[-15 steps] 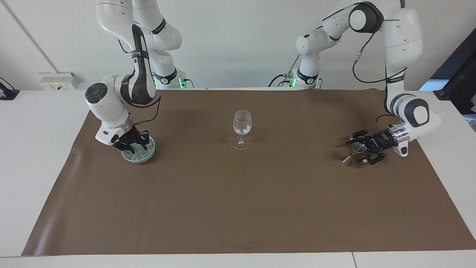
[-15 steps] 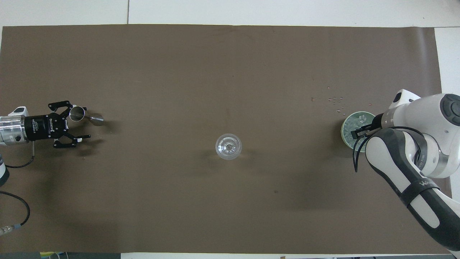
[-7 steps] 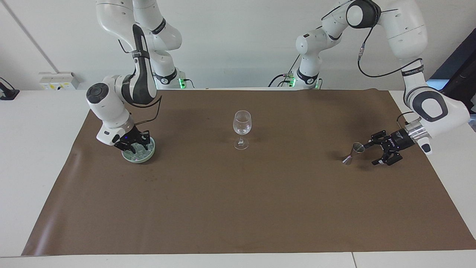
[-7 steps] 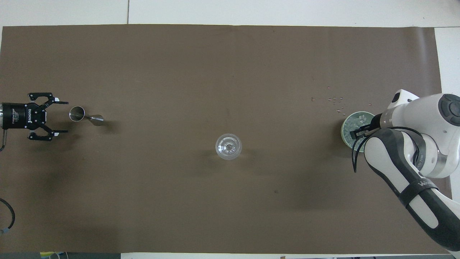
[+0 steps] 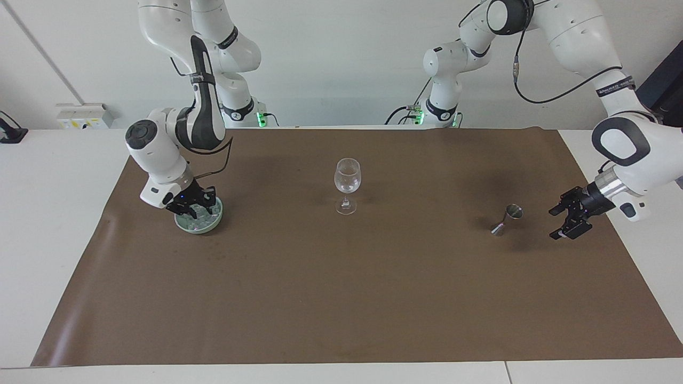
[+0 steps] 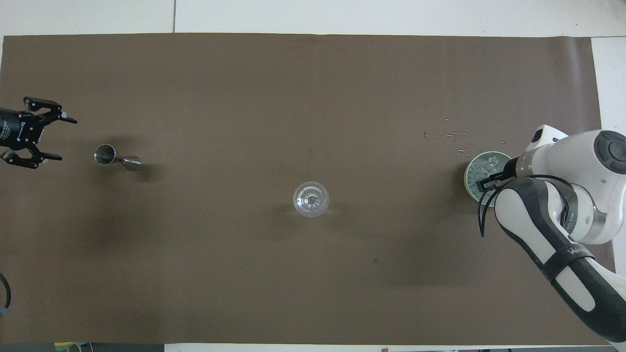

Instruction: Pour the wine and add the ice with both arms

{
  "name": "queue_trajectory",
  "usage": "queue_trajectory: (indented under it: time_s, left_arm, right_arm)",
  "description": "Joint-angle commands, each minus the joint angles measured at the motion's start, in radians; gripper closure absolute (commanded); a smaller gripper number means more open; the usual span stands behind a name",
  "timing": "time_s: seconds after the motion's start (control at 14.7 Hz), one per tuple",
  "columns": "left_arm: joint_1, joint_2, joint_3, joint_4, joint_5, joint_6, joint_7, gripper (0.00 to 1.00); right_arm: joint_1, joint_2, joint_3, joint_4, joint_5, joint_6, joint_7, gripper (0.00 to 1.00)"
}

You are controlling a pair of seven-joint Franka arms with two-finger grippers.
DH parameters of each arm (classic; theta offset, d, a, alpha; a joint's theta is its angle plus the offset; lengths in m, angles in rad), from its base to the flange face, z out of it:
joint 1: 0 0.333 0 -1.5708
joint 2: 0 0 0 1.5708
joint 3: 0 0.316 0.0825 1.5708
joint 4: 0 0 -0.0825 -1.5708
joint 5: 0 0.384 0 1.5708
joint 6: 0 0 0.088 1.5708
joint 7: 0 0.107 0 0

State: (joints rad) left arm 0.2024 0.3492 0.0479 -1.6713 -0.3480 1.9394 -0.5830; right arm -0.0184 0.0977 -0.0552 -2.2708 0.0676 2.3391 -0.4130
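A clear stemmed glass (image 5: pixel 347 176) (image 6: pixel 311 199) stands in the middle of the brown mat. A pale green bowl (image 5: pixel 201 228) (image 6: pixel 467 183) of ice (image 5: pixel 212 213) (image 6: pixel 481 167) sits toward the right arm's end of the table. My right gripper (image 5: pixel 192 206) (image 6: pixel 487 182) is dipped into the bowl among the cubes. A small steel jigger (image 5: pixel 507 220) (image 6: pixel 115 157) stands toward the left arm's end. My left gripper (image 5: pixel 557 223) (image 6: pixel 66 139) hangs open well above the mat, apart from the jigger, with nothing in it.
The brown mat (image 5: pixel 341 298) covers most of the white table. Several small pale bits (image 6: pixel 455 136) lie on the mat just farther from the robots than the bowl.
My left gripper has drawn back from the jigger toward the table's end, leaving it standing alone. The right gripper has stayed in the bowl, shifting only slightly.
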Motion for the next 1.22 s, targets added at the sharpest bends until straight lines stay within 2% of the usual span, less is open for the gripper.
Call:
queue_trajectory:
  time_s: [0.0,0.27,0.54,0.61,0.68,0.81,1.02,1.15]
  left_arm:
    - [-0.04,-0.068,0.01,-0.013,0.038,0.015,0.003,0.0]
    - [-0.054,-0.177,0.006,-0.007,0.064,-0.01,0.04,0.0]
    - [-0.067,-0.277,0.003,-0.011,0.067,-0.101,0.263,0.0]
    - [-0.087,-0.294,0.003,-0.013,0.076,-0.121,0.294,0.0]
    - [-0.115,-0.309,0.001,-0.014,0.14,-0.135,0.313,0.0]
    - [-0.202,-0.335,0.0,-0.022,0.243,-0.157,0.348,0.0]
    - [-0.259,-0.355,0.001,-0.022,0.256,-0.203,0.419,0.0]
    - [-0.264,-0.366,0.0,-0.019,0.256,-0.249,0.558,0.0]
  right_arm:
    - [-0.006,-0.026,0.002,-0.03,0.018,0.022,-0.018,0.67]
    - [-0.006,-0.026,0.002,-0.03,0.018,0.022,-0.017,0.75]
    - [-0.006,-0.026,0.003,-0.027,0.018,0.022,-0.017,0.82]
    - [-0.006,-0.024,0.002,-0.027,0.018,0.022,-0.018,0.85]
    - [-0.006,-0.024,0.003,-0.024,0.018,0.02,-0.018,0.88]
    - [-0.006,-0.021,0.003,-0.01,0.018,0.008,-0.018,0.89]
    - [0.003,-0.016,0.003,0.055,0.018,-0.047,-0.007,0.89]
    - [0.018,-0.016,0.003,0.103,0.017,-0.099,-0.001,0.9]
